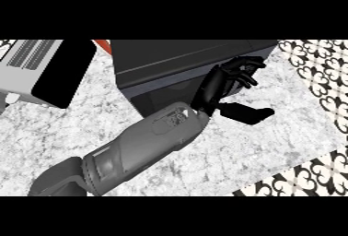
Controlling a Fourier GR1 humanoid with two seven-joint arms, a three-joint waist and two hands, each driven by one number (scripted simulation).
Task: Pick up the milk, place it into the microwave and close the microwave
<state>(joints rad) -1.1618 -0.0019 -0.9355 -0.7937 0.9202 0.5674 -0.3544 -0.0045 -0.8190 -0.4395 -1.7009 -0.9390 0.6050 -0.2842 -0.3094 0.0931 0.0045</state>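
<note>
The microwave (183, 55) is a dark box at the top middle of the head view. To its left stands a separate pale appliance with slots on top and a black side. My left hand (221, 87) is at the microwave's front right corner. Its fingers (243, 69) are relaxed and rest against the box, and its thumb (252, 113) is spread away to the right. The hand holds nothing. No milk shows anywhere. My right hand is out of view.
A small orange-red thing (102, 44) peeks out between the pale appliance and the microwave. The marble counter (224, 156) runs below and to the right. A patterned black-and-white surface (319, 73) borders it on the right and lower right.
</note>
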